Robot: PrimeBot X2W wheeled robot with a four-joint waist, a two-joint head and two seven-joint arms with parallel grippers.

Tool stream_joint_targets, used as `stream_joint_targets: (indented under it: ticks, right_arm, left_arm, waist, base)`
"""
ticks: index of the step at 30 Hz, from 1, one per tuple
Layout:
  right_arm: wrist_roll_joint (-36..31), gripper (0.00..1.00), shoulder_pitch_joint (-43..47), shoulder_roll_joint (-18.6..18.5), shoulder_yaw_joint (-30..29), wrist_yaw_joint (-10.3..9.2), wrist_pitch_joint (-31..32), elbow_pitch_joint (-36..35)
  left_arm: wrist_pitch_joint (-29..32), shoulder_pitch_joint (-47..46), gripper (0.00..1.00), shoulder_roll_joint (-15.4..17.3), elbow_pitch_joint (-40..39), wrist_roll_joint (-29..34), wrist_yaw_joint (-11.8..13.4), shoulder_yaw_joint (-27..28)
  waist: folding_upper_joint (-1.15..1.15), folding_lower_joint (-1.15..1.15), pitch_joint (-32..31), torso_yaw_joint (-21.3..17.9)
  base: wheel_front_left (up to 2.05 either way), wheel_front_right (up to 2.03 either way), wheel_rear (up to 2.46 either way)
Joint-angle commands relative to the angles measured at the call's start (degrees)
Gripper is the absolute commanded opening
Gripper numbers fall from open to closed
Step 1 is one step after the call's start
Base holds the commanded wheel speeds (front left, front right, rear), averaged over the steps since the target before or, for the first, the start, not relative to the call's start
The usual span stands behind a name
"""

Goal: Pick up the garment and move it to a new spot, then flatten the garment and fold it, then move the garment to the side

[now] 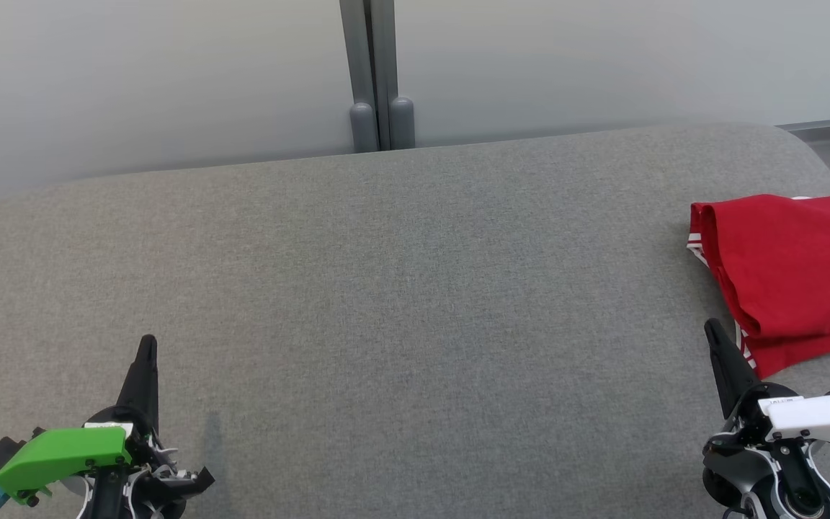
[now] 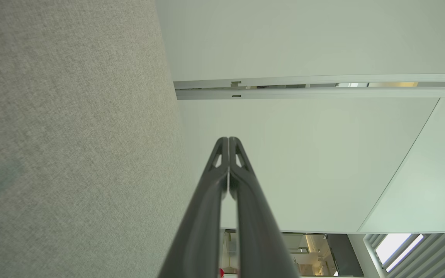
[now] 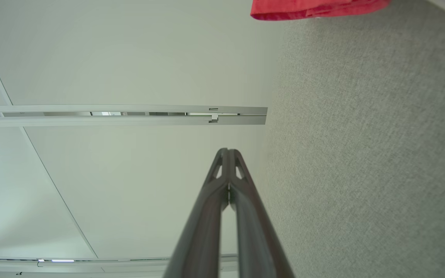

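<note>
Head view gives me the grey upholstered surface (image 1: 386, 288) across nearly the whole frame, bare through the middle, with a pale wall panel (image 1: 170, 72) behind it and a grey upright post (image 1: 375, 72) splitting that wall.

The red garment (image 1: 797, 274) lies on the surface at my far right and runs off the picture's right edge. It looks doubled over, with a rounded fold on its left side and a strip of red-and-white trim peeking from under it. By that lie I judge the folding done and the piece set aside, though I can't see its full outline.

My right gripper (image 1: 712, 328) hovers above the surface, fingers pressed together on nothing, its tip just beside the garment's near hem. My left gripper (image 1: 147, 346) is likewise clenched and empty, well apart from the cloth.

What worries me is that right tip. If I swing the arm rightward after lowering it, the finger could catch the hem or the trim and drag the layers apart, undoing the fold. If I have to re-grip, pinching only the top layer would peel it open. With the garment's far side out of frame, I also can't judge how close it sits to the surface's edge, so a push could send it over.
</note>
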Motion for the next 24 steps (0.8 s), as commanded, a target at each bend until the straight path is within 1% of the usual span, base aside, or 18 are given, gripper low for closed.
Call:
stream_joint_targets:
  ticks: [1, 24]
  right_arm:
    - [0.2, 0.00, -0.5, -0.3, -0.1, 0.00, 0.1, -0.2]
    - [0.2, 0.00, -0.5, -0.3, -0.1, 0.00, 0.1, -0.2]
  left_arm:
    - [0.3, -0.6, 0.00, 0.3, -0.1, -0.2, -0.4, 0.1]
    - [0.2, -0.6, 0.00, 0.3, -0.1, -0.2, -0.4, 0.1]
  waist:
    - [0.00, 0.00, 0.0, 0.0]
    - [0.00, 0.00, 0.0, 0.0]
  base:
    - [0.00, 0.00, 0.00]
    - [0.00, 0.00, 0.00]
